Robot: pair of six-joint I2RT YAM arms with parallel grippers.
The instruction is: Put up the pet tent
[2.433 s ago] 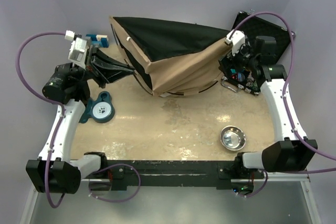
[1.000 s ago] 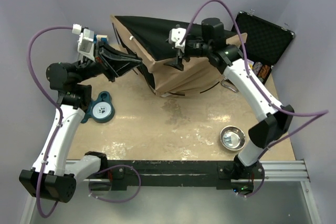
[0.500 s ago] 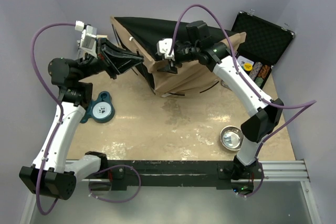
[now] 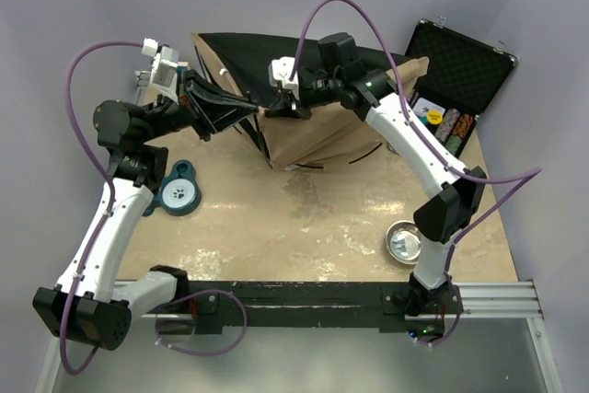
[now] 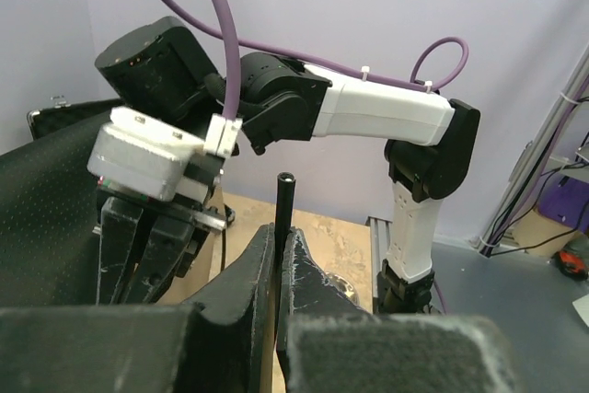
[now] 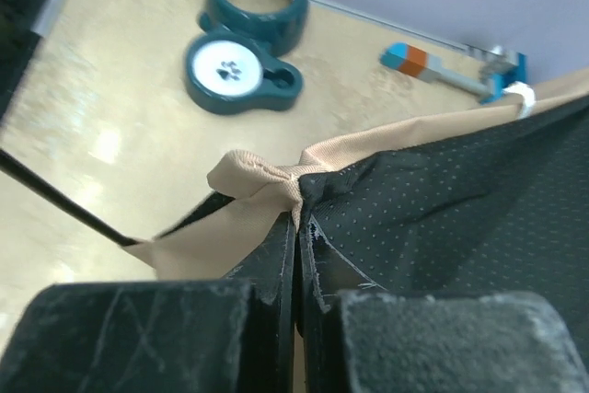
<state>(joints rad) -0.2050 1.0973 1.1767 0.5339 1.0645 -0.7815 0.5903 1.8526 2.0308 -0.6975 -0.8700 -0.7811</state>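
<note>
pole clamped in closed left gripper runs lengthwise toward, seemingly just short of, pet tent hem corner pinched in closed right gripper.

Tan, black-lined pet tent — slack, lopsided

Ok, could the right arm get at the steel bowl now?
Probably not yet: the right tool is shut on the tan edge of the pet tent. The steel bowl lies uncovered near that arm's base, so after letting go, likely yes.
</note>
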